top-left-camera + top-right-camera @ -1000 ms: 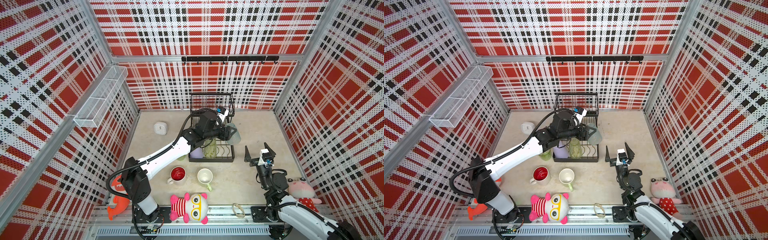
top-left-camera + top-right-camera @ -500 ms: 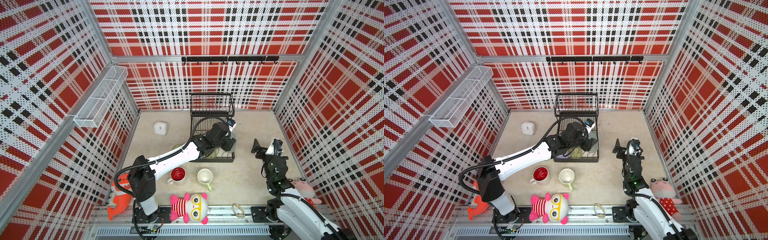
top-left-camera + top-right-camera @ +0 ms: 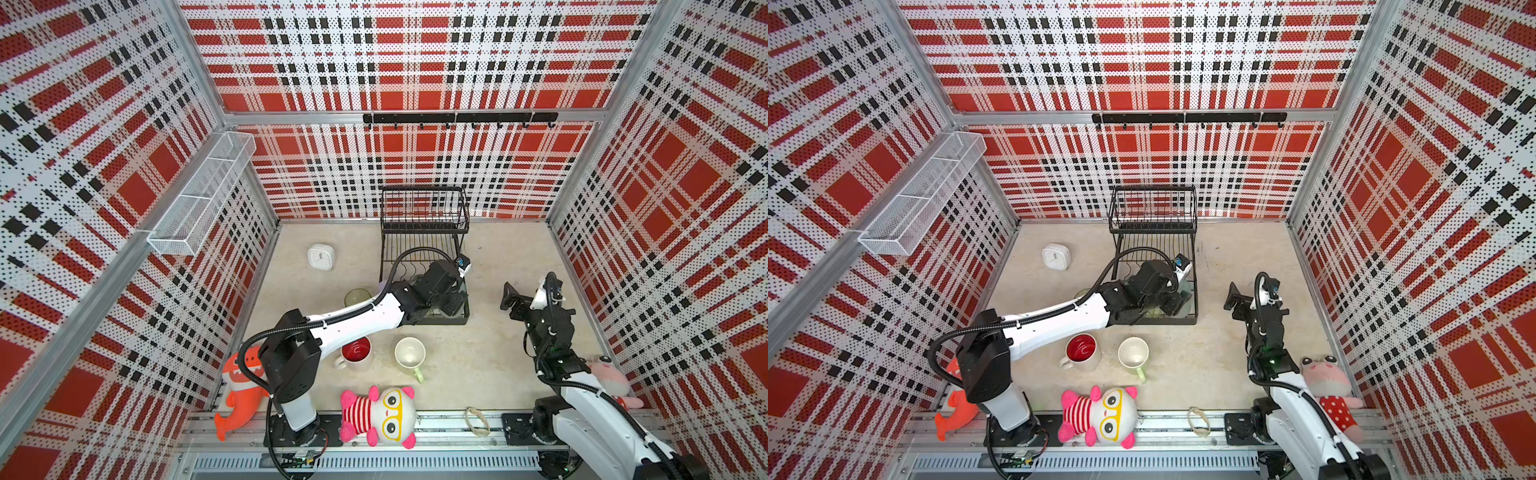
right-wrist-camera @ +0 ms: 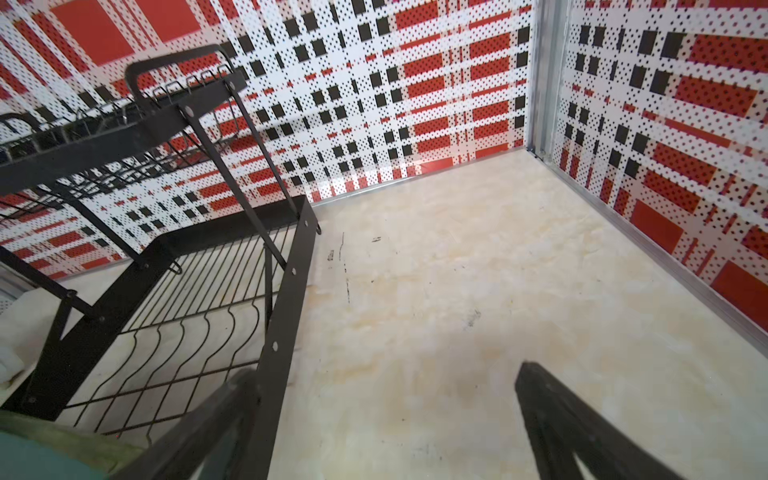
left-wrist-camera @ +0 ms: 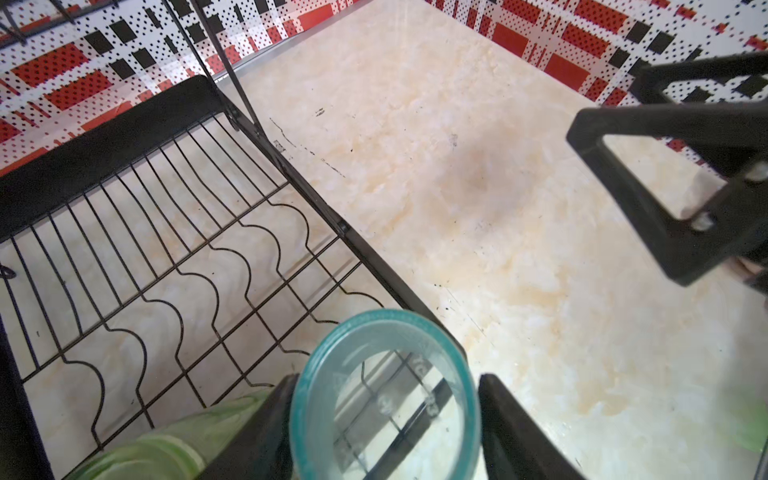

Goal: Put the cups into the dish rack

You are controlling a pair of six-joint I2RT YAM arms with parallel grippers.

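Note:
The black dish rack [image 3: 424, 208] [image 3: 1152, 208] stands at the back middle of the table. My left gripper [image 3: 453, 305] [image 3: 1177, 301] [image 5: 388, 382] reaches low over the front right corner of its lower tier, shut on the small teal cup [image 5: 374, 328]. A clear green ribbed tumbler [image 5: 166, 444] lies on the tier beside it. Another green tumbler [image 3: 357, 297] stands left of the rack. The white mug with red inside [image 3: 356, 351] [image 3: 1081, 351] and the pale green mug [image 3: 410, 353] [image 3: 1133, 353] stand upright in front. My right gripper [image 3: 523, 297] [image 3: 1250, 299] [image 4: 382, 424] hangs open and empty right of the rack.
A white square clock [image 3: 321, 256] lies back left. Along the front rail lie an orange shark toy [image 3: 241, 386], a pink striped doll [image 3: 378, 415] and a rubber band [image 3: 476, 419]. A pink plush [image 3: 606, 374] sits front right. A white mesh shelf [image 3: 203, 199] hangs on the left wall.
My left gripper has come down with the teal cup from above the rack to the front right of the lower tier. My right arm has swung right and turned toward the rack.

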